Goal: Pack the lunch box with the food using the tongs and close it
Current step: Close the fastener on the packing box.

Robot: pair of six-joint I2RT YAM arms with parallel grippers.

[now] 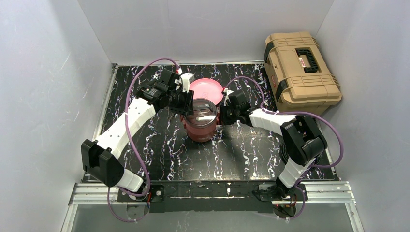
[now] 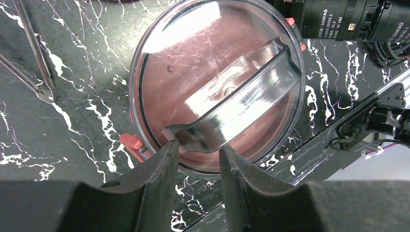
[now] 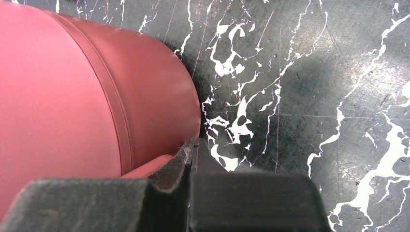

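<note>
Tongs point(image 2: 44, 91) solely in left-wrist view; left jaws' grip unclear, right jaws together.

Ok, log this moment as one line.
lunch box: stacked, lid on | left gripper: at handle end, grip unclear | right gripper: shut, beside box wall | tongs: on table

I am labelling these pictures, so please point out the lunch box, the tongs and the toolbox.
lunch box point(image 1: 200, 130): top view, maroon side wall.
tongs point(image 2: 35, 50): left wrist view, two thin arms.
toolbox point(image 1: 290, 77): top view, tan lid.
</note>
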